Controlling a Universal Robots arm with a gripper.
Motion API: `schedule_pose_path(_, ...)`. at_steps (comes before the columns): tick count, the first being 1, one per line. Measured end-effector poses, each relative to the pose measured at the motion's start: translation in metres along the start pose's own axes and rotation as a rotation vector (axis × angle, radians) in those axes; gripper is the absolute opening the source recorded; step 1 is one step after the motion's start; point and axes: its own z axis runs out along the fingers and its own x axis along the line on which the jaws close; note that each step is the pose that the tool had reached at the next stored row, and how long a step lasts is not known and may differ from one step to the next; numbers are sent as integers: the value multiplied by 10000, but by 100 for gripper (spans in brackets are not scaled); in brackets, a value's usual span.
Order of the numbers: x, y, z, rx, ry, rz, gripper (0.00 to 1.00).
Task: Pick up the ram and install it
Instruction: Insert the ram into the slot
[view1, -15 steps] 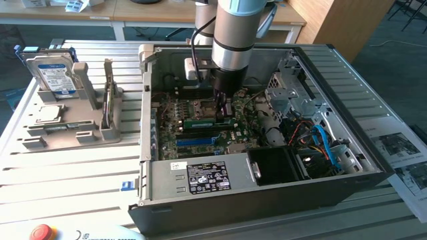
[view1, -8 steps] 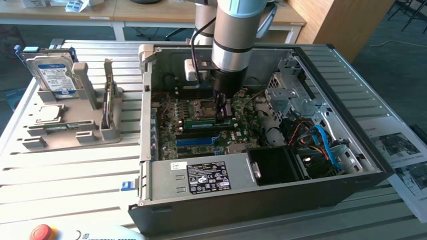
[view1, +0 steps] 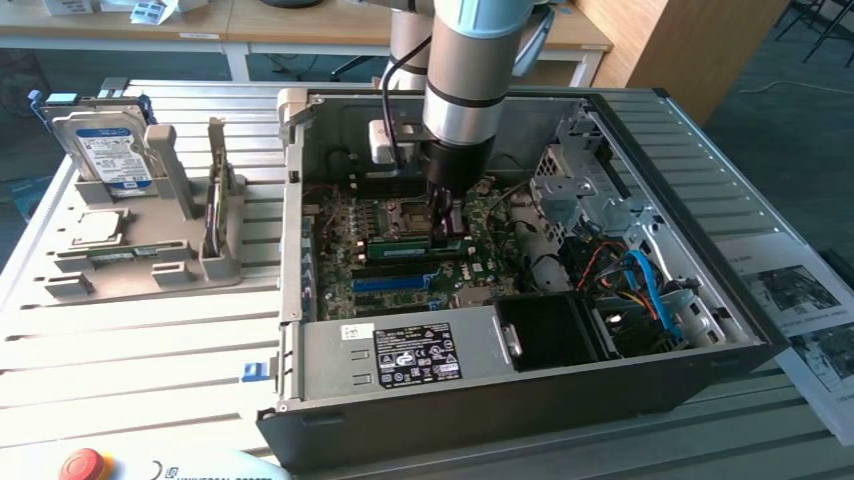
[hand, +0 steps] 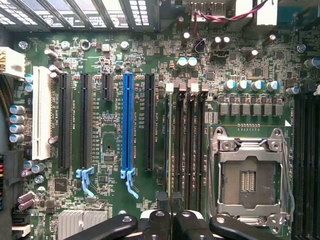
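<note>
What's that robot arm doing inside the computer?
A robot arm reaches down into an open computer case. Its gripper is shut on the ram, a thin green stick, holding it at the memory slots beside the empty CPU socket on the motherboard. Whether it is pushed in can't be told.

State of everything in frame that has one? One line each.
gripper: shut on the ram
ram: held low over the memory slots beside the CPU socket; can't tell if seated
CPU socket: empty, retention frame down
blue slot: empty
PC case: side panel off, interior open
hard drive: standing upright in grey holder
</note>
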Motion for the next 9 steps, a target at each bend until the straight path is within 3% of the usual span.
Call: schedule_pose_path(9, 0, 0, 18, 1, 1, 0, 12)
